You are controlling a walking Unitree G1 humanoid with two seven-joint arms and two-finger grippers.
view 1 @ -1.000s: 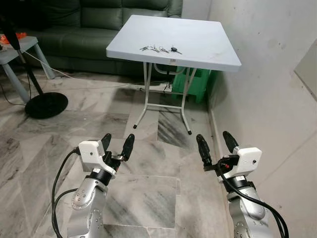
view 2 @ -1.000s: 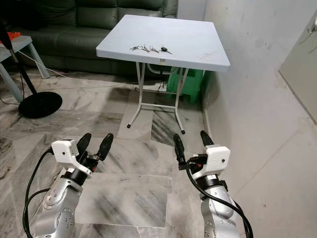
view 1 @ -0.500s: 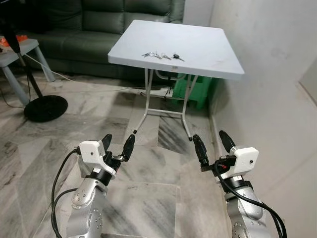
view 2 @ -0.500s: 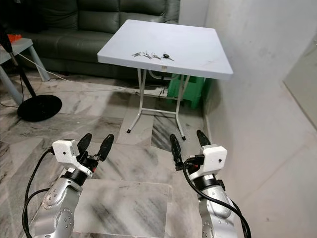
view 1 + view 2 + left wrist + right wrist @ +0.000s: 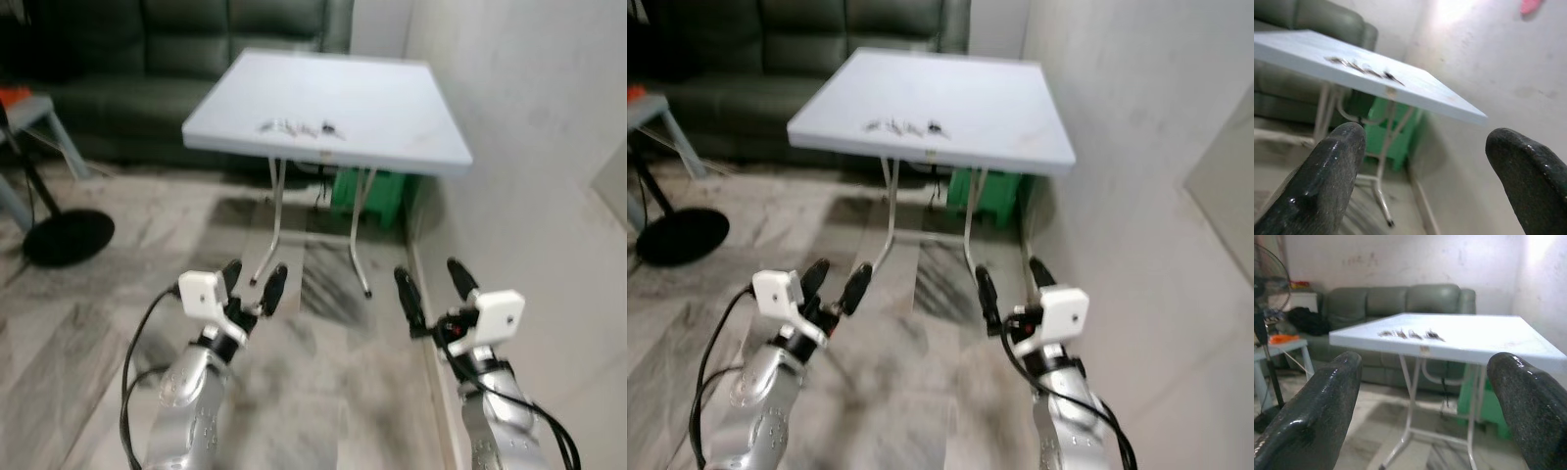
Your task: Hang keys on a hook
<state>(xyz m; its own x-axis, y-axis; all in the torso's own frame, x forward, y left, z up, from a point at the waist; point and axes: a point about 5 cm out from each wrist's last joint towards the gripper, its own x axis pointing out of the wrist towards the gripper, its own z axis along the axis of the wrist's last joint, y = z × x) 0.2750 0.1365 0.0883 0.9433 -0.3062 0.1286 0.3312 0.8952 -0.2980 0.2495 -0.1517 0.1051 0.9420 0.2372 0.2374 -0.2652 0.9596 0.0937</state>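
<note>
**Closer to the table, both grippers held apart and empty**

Since the earlier frames the whole scene has shifted and blurred, which marks a camera move; the table now sits slightly nearer and lower in the head views, and the keys lie where they lay before.

A white folding table (image 5: pixel 392 117) is seen ahead on thin metal legs, set close against a pale wall (image 5: pixel 549 147) on the robot's right. The keys (image 5: pixel 299 127) are spread in a short row near the front edge of the tabletop, toward its left corner, well apart from both grippers. In the right wrist view the keys (image 5: pixel 1409 334) are seen as a dark line just behind the near edge.

The left gripper (image 5: pixel 253 286) is held out in front of the table, a little above the height of its top, its two black fingers spread with nothing between them. The right gripper (image 5: pixel 431 289) is held at about the same height beside the wall, fingers likewise spread and empty. Each wrist view looks between its own parted fingers (image 5: pixel 1327 186) toward the table.

A dark green sofa (image 5: pixel 147 59) stands behind the table, and a green stool or crate (image 5: pixel 372 191) is seen beneath it. A round black fan base (image 5: pixel 69 235) rests on the floor to the left.
</note>
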